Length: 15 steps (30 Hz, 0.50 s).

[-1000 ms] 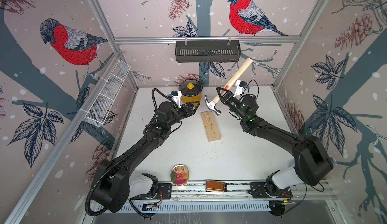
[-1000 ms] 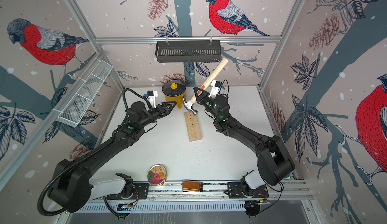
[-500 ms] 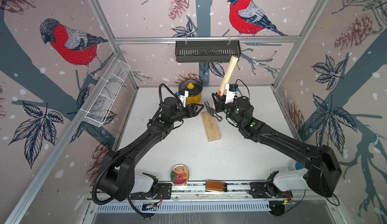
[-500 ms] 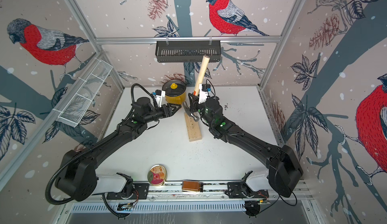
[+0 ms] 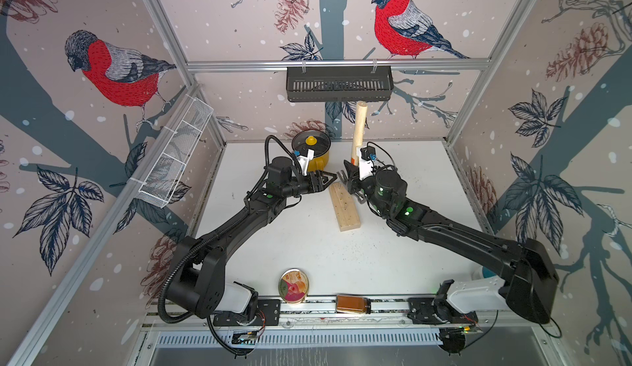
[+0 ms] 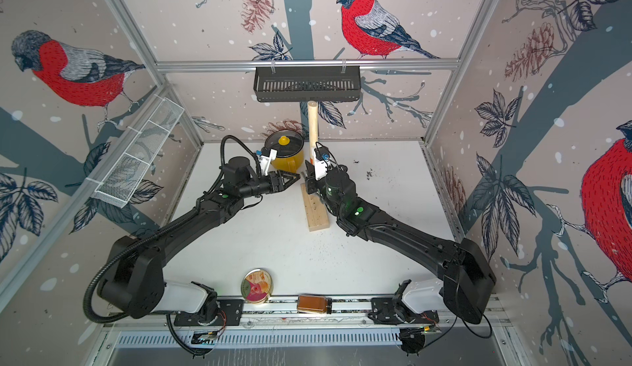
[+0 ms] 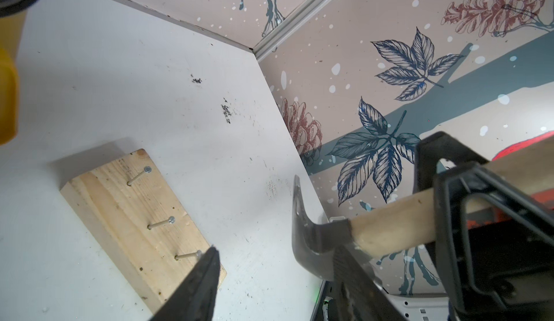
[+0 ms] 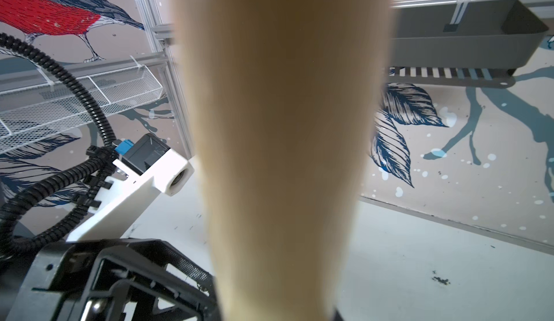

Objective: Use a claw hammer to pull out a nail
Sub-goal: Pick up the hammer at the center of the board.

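The right gripper (image 5: 352, 176) has its fingers closed firmly on the claw hammer (image 5: 359, 125). They clamp the wooden handle just above the steel head, near the orange label. The handle stands almost upright, and its free end reaches up in front of the black basket (image 5: 338, 84) on the back wall. The head is well up in the air, to the right of the far end of the wooden block (image 5: 345, 207), which lies on the tabletop (image 5: 307, 244).

The left gripper (image 5: 329, 179) holds nothing. Its fingers (image 7: 199, 283) stand partly apart. In the left wrist view the hammer head is in the gap, close to 1 finger; I cannot tell if it touches.

I count 1 hammer, 1 block and 3 nails (image 7: 160, 223) standing out of the block in a row, with the curved claw off to their side. There are also 1 yellow pot (image 5: 321, 159), 1 round tin (image 5: 293, 285), 1 brown jar (image 5: 352, 304) and 2 baskets: the black one and 1 white wire basket (image 5: 174, 162).
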{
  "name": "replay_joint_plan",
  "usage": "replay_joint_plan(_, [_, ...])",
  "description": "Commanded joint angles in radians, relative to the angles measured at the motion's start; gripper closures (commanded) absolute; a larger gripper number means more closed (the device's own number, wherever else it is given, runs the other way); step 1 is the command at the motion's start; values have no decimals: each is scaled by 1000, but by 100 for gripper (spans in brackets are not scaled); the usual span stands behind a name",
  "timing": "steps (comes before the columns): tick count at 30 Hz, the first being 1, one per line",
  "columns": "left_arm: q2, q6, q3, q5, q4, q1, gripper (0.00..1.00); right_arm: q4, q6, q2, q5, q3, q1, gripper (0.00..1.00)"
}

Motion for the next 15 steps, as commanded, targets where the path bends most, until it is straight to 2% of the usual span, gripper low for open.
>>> replay_joint_plan(1, [12, 17, 15, 78, 9, 1, 40, 74, -75, -14, 27, 2, 18, 100])
replay_joint_plan(9, [57, 50, 53, 164, -34, 1, 42, 60, -134, -12, 32, 2, 48, 100])
replay_joint_plan(15, [79, 117, 105, 167, -136, 1, 48, 46, -173, 0, 22, 17, 71, 100])
